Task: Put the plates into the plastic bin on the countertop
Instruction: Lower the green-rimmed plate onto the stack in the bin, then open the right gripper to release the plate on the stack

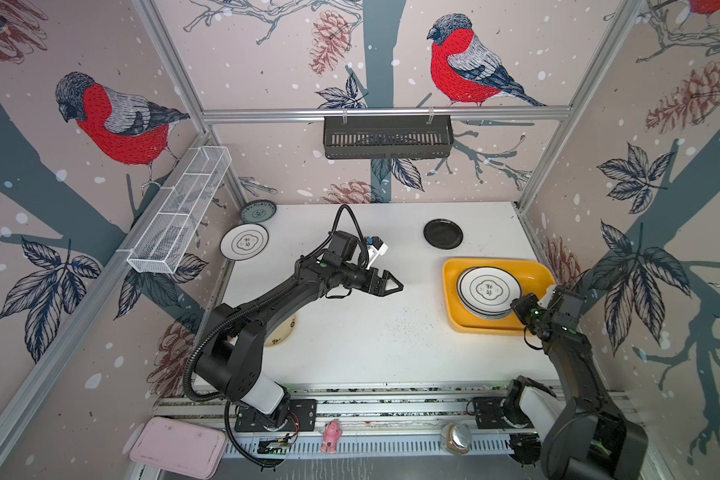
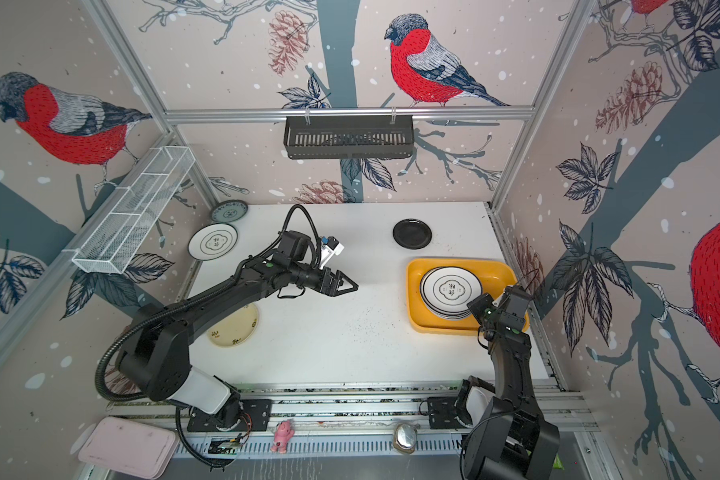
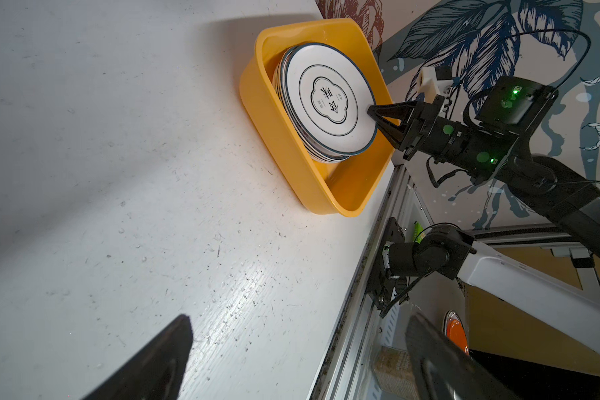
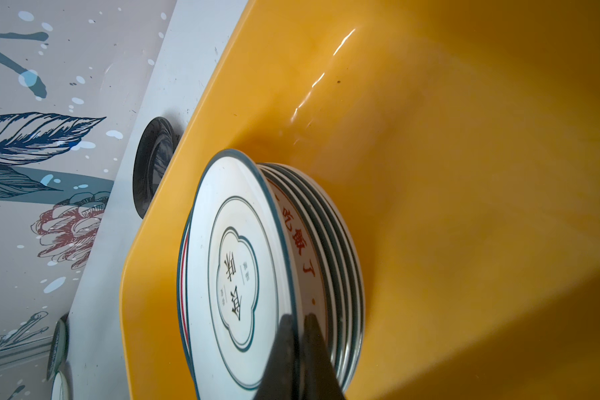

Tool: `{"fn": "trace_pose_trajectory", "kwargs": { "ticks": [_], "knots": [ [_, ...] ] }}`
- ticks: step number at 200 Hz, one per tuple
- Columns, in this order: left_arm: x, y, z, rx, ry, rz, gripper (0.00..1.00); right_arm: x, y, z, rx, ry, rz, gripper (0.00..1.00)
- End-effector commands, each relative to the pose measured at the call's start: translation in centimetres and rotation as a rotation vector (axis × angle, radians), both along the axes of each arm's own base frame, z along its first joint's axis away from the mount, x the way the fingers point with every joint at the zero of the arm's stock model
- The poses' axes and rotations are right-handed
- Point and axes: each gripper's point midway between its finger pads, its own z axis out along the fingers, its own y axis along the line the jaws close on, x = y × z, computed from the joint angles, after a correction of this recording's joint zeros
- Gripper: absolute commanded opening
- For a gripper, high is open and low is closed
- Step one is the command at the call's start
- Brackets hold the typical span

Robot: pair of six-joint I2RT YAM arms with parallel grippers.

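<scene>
The plastic bin (image 1: 495, 262) sat hard by the right edge of the countertop (image 1: 371, 340), with the side wall (image 1: 566, 257) just beyond it. Its long axis ran left to right and its mouth faced up. A stack of plates (image 1: 481, 314) filled its left part, all lying face up; being round, they had no long axis. The bin's floor to the right of the stack was bare yellow. The right gripper (image 3: 371, 112) reached in over the bin's near right corner. Its jaws were pinched together on the near right rim of the top plate (image 1: 487, 289), a white one with a dark flower outline that lay on the stack. In the right wrist view one of its fingers (image 4: 281, 346) lay over the plate's face and the other behind its rim.

The left gripper (image 1: 393, 286) hung above the middle of the countertop, pointing right toward the bin, jaws spread wide and holding nothing. Between it and the bin's left wall lay a broad bare stretch of speckled white top. The near half of the countertop was open as well. A black plate (image 1: 443, 234) lay flat just beyond the bin's far wall, apart from it. In the far left corner a grey-teal plate (image 1: 258, 210) sat by the back wall. A white flower-outline plate (image 1: 244, 242) lay just nearer, at the left edge. A cream plate (image 2: 233, 328) lay near the left edge, partly hidden under the left arm (image 2: 208, 303).
</scene>
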Motion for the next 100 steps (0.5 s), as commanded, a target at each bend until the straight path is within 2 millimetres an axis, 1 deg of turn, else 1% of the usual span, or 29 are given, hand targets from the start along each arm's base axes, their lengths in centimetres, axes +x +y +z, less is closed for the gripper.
{"fn": "trace_pose_trajectory", "kwargs": {
  "ticks": [1, 22, 46, 59, 100],
  "knots": [
    [-0.21, -0.05, 0.43, -0.003, -0.019, -0.017, 0.96, 0.18, -0.33, -0.37, -0.032, 0.010, 0.013, 0.02],
    [-0.16, 0.08, 0.48, 0.002, -0.022, -0.012, 0.96, 0.37, -0.33, -0.76, -0.028, 0.019, 0.019, 0.06],
    [0.02, 0.27, 0.69, 0.009, -0.038, -0.001, 0.96, 0.45, -0.43, -1.01, -0.029, 0.037, 0.023, 0.06],
    [0.07, 0.28, 0.63, 0.011, -0.036, 0.000, 0.96, 0.48, -0.46, -1.01, -0.027, 0.033, 0.019, 0.08],
    [0.19, 0.38, 0.51, 0.018, -0.035, 0.005, 0.96, 0.49, -0.58, -1.08, -0.035, 0.036, 0.018, 0.23]
  ]
}}
